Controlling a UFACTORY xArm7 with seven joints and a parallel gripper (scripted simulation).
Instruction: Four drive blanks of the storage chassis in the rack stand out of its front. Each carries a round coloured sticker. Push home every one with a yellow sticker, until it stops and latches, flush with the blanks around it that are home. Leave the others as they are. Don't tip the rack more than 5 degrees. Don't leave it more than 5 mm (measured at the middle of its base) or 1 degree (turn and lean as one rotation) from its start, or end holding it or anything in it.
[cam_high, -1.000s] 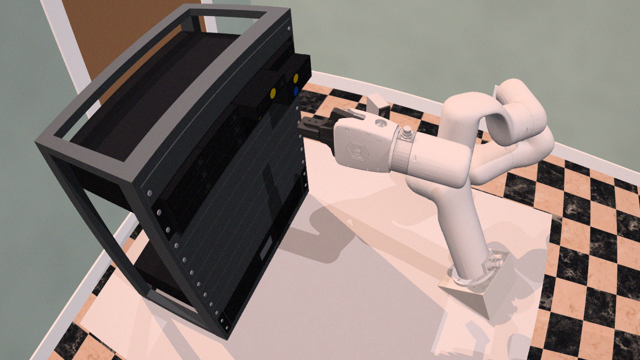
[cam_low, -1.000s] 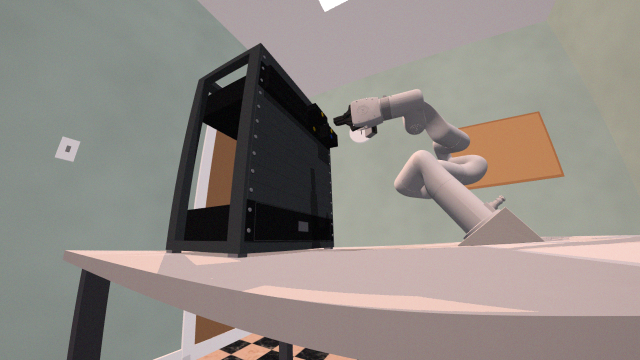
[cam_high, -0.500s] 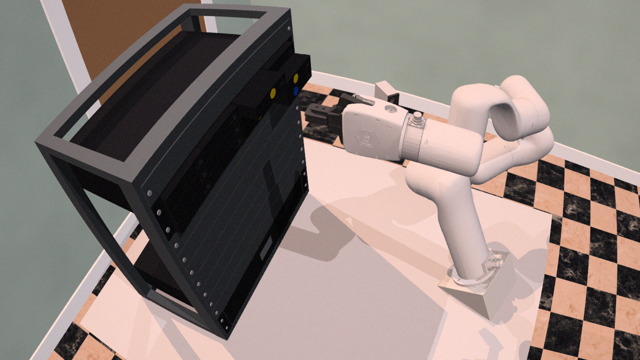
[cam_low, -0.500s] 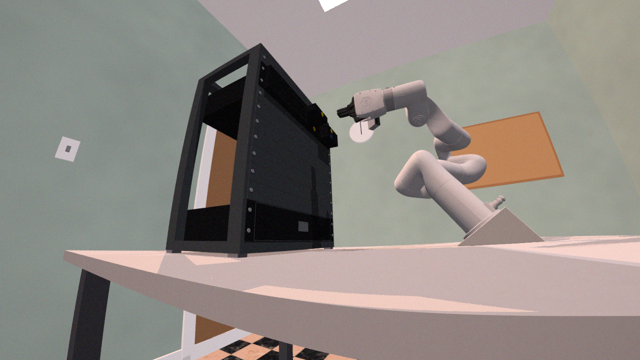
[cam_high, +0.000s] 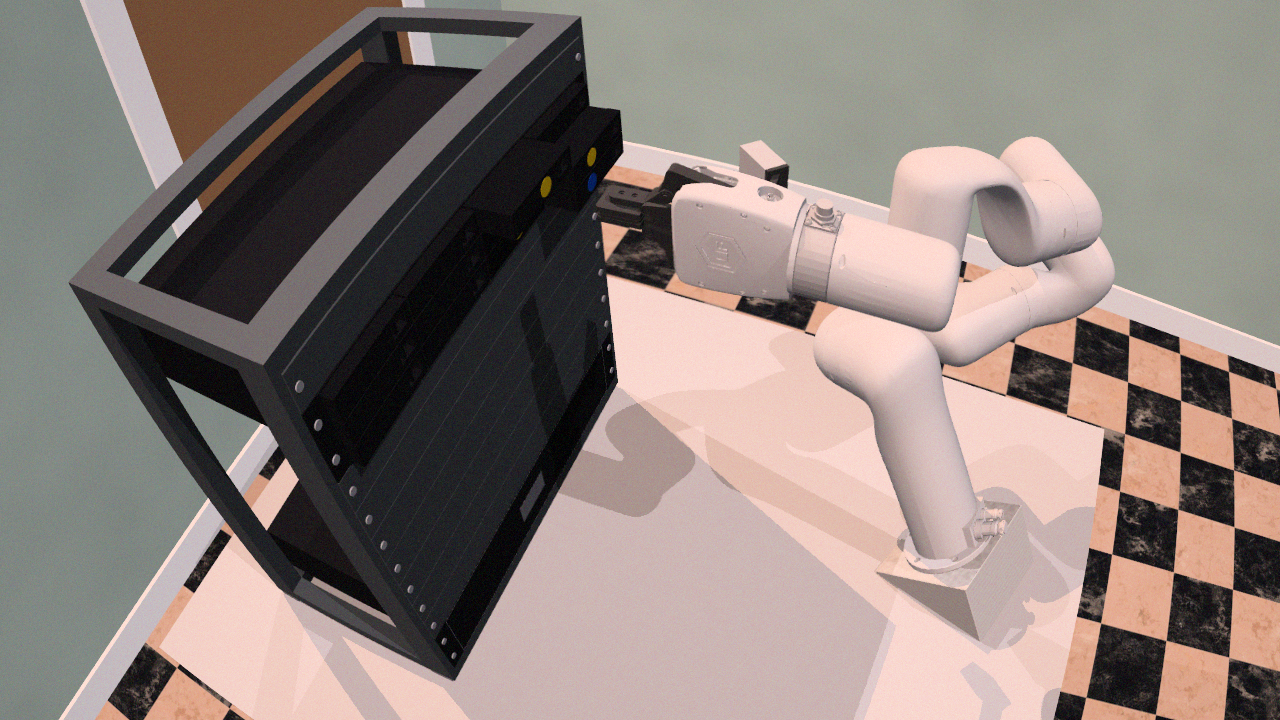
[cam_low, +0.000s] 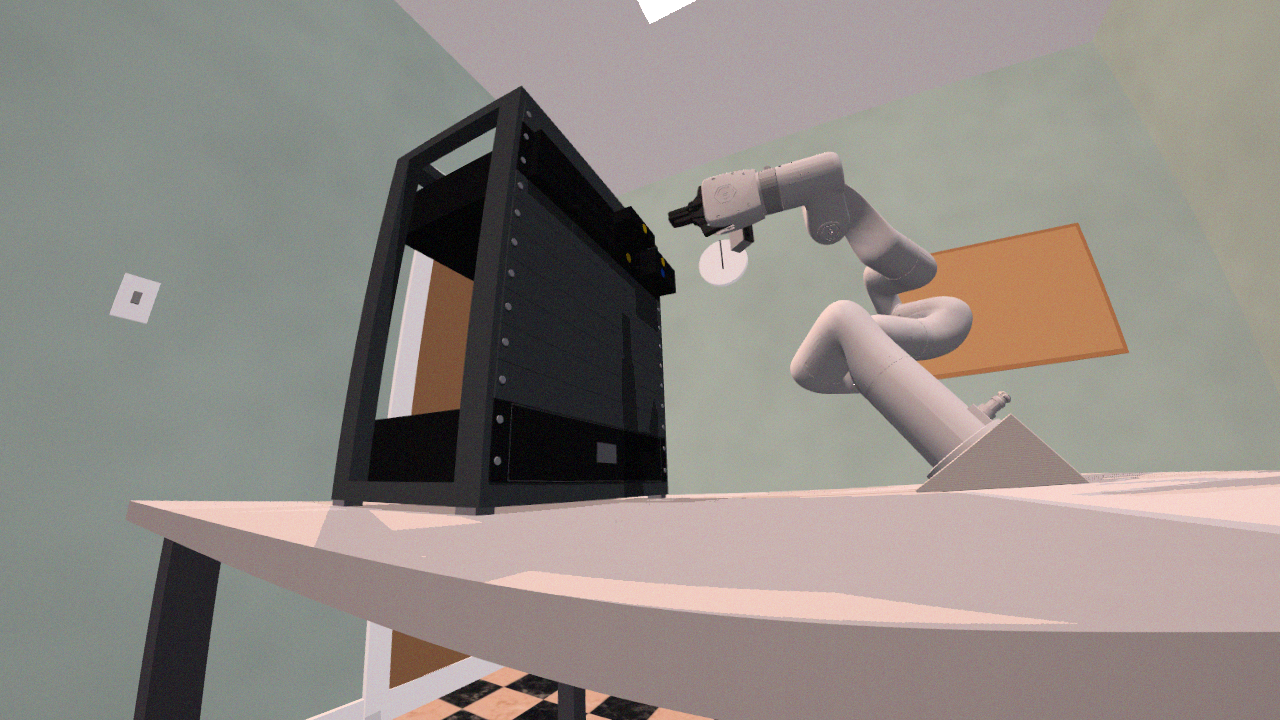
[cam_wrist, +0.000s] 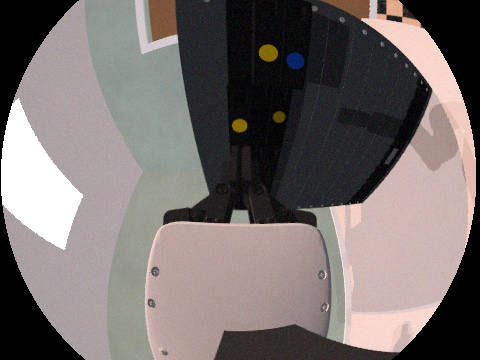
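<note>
Apparently the work of pushing was still before the robot. Closest to the wrist camera, the fingers (cam_high: 617, 211) (cam_low: 678, 217) were pressed together with nothing between them, and they pointed to the rack front. In the exterior view they stood apart from it, so no push was going on.

Beyond them were the four blanks of the task, in the high part of the rack (cam_high: 266, 358) (cam_low: 494, 268) (cam_wrist: 196, 65), in two pairs. In one pair, the upper yellow blank (cam_high: 545, 187) (cam_low: 643, 229) (cam_wrist: 239, 125) stood out clearly, and so it was left to do. The lower yellow blank (cam_high: 519, 235) (cam_low: 628, 257) (cam_wrist: 279, 117) lay under it, partly hidden from the top; how far it stood out, I could not tell. In the other pair, the third yellow blank (cam_high: 591, 156) (cam_low: 662, 261) (cam_wrist: 268, 53) stood out above the blue blank (cam_high: 591, 181) (cam_low: 662, 272) (cam_wrist: 295, 60), which also stood out – correctly, because this one had to be left.

Thus at least two yellow ones remained, and I saw no sure sign that any was latched. The rack stood upright on the table (cam_high: 760, 555) (cam_low: 716, 573). For the next step, I judged, the closed tips needed to meet only one face, straight and gently – a crooked push could move the blue neighbour or shift the rack.

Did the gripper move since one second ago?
Yes, it went up: in the exterior view, the gripper is higher against the white wall disc.
</note>
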